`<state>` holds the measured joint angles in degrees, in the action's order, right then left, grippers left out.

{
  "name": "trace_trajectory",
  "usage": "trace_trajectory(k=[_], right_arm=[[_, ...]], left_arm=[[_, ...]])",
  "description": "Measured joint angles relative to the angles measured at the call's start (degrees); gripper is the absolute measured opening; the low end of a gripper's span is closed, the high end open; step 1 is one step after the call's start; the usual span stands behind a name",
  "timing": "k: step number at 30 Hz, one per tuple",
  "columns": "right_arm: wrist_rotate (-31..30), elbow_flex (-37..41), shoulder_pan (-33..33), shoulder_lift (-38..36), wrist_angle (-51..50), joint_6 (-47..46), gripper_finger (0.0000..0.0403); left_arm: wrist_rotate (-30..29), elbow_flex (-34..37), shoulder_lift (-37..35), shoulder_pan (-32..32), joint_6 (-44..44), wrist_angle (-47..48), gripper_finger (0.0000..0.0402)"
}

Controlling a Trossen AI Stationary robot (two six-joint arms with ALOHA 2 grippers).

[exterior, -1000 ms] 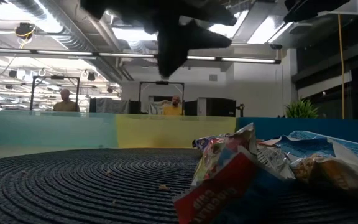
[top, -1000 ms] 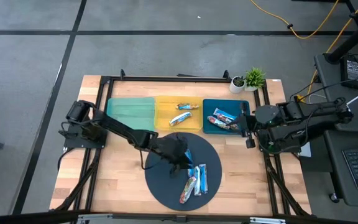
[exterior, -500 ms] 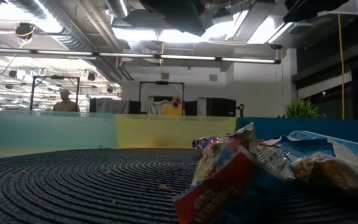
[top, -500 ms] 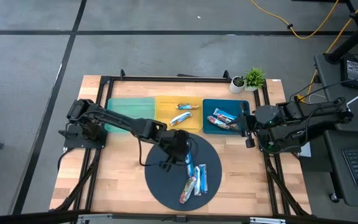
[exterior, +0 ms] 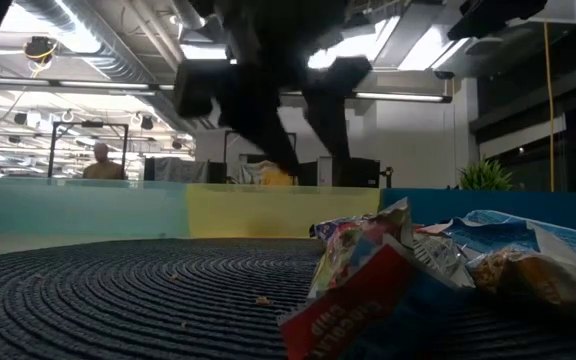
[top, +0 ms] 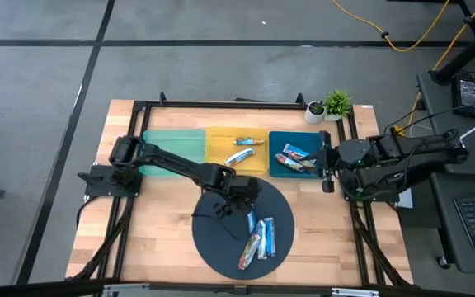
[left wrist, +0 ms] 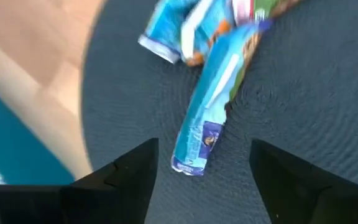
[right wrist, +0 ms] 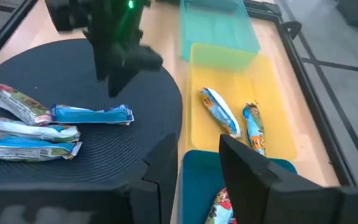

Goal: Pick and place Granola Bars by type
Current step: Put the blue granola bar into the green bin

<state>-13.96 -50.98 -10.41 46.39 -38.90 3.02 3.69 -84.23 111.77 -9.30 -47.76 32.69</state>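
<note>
The left claw (top: 236, 196) hangs over the dark round mat (top: 221, 247), its two fingers spread wide and holding nothing; in the left wrist view the fingers (left wrist: 126, 180) flank a bare gap. Directly ahead of that gap lies a blue-wrapped bar (left wrist: 207, 127), flat on the mat, not touching either finger. Its long axis runs away from the claw, roughly along the claw's line of sight, so its near end points into the gap and the fingers stand to either side of its narrow width. Judged from this, the coming move calls for a straight descent over the near half of the bar, with little or no wrist rotation. In the high view the same bar (top: 250, 209) lies just beside the claw, at the upper edge of a cluster of bars (top: 258, 239) lying touching or overlapping on the mat. The yellow tray (top: 221, 142) holds two bars (top: 244, 148) and the blue tray (top: 277, 142) holds further bars (top: 295, 158); the teal tray (top: 171, 142) shows none. The right claw (top: 326, 169) waits at the right edge of the blue tray, part open and empty, well apart from the mat; the left arm is clearly the nearer one to the blue-wrapped bar.
</note>
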Motion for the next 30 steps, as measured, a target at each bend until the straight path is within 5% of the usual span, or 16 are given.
trace_trajectory(k=[15, 30], right_arm=[[0.04, 0.00, -0.05, 0.00, -0.03, -2.75, 0.0121], [0.30, 0.00, -0.05, -0.02, -0.43, -0.97, 0.0121]], left_arm=[[0.41, -0.06, 5.55, 0.55, -2.41, -6.28, 0.0234], [0.48, -0.02, 7.84, 0.57, 4.95, -7.17, 0.0185]])
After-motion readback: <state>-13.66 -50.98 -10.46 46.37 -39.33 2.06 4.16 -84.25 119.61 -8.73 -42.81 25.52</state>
